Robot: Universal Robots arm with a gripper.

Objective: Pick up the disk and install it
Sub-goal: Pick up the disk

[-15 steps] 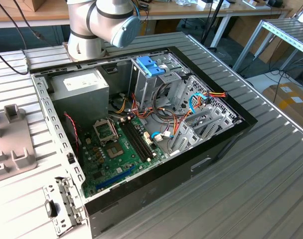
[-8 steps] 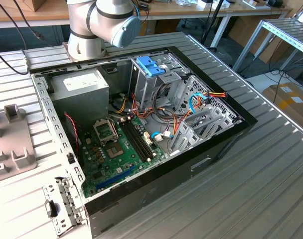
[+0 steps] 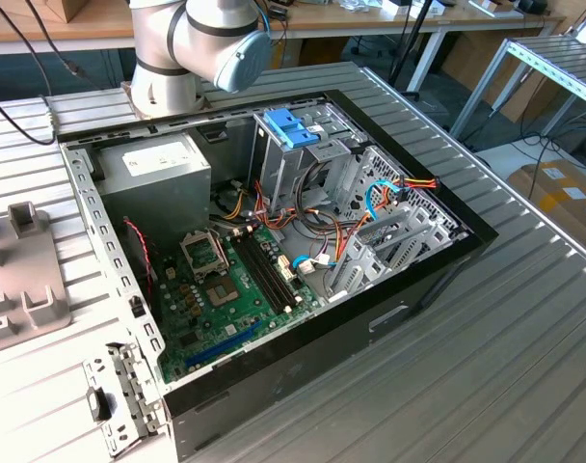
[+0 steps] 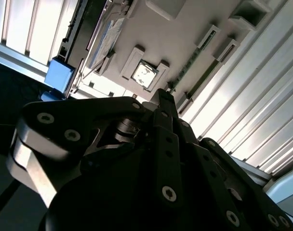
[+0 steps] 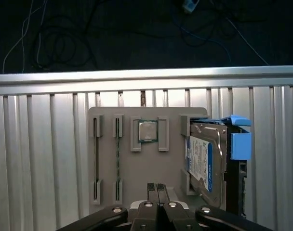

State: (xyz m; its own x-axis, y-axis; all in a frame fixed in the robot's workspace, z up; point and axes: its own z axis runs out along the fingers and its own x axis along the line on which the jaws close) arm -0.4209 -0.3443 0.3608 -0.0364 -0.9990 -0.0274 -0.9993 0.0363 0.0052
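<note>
On the grey holder plate [image 5: 146, 168], white-labelled disk [image 5: 204, 159] on edge; nearby jaws closed, empty.

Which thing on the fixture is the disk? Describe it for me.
On the ribbed metal table lies a grey fixture plate. The disk stands on edge in its end slot, beside the square chip; it alone has bright blue rails.

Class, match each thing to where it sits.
1 flat rectangular hard disk with blue plastic rails
2 small square silver chip
3 green circuit board
4 grey metal box with white label

A floor of open black computer case
B on edge in grey fixture's slot
C flat in fixture's square recess
D case corner beside arm's base

Pairs: 1-B, 2-C, 3-A, 4-D
</note>
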